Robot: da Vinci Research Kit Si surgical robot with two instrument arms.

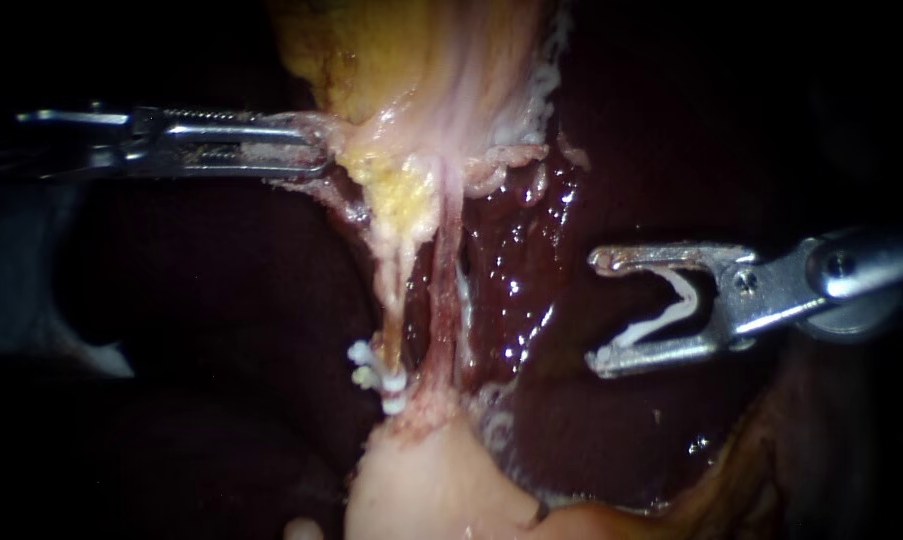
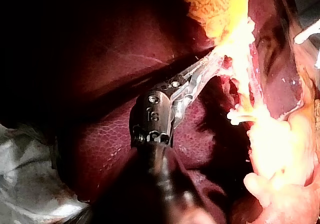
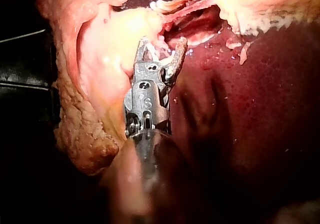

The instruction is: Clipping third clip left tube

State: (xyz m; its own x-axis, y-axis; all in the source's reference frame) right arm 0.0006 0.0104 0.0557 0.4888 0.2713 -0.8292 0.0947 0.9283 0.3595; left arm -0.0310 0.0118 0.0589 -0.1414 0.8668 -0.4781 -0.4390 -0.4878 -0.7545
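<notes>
1. The left tube runs down the centre of the endoscope frame. It is a thin pale strand going from the yellow fatty tissue at upper centre to the pale tissue mass at bottom centre.
2. Two white clips sit on the tube's lower end, close together and just above the pale mass.
3. The right tube, which is pinker, runs just beside it on the right, with a narrow dark gap between the two.
4. The liver, dark red and wet, lies behind the tubes and fills the frame to their right.
5. Your right instrument enters from the right edge at mid-height. Its jaws are spread wide with the mouth facing the tubes, over the liver and well apart from the left tube.
6. A loaded clip, white and bent open, sits between those jaws and touches both of them.
7. In the right wrist view, the right instrument shows the same wide spread, with the tubes ahead of it.
8. Your left instrument enters from the left edge in the upper left. Its jaws are closed onto the edge of the fatty tissue, just above where the tubes begin.
9. In the left wrist view, the left instrument is pinched on that pale yellow tissue.
</notes>
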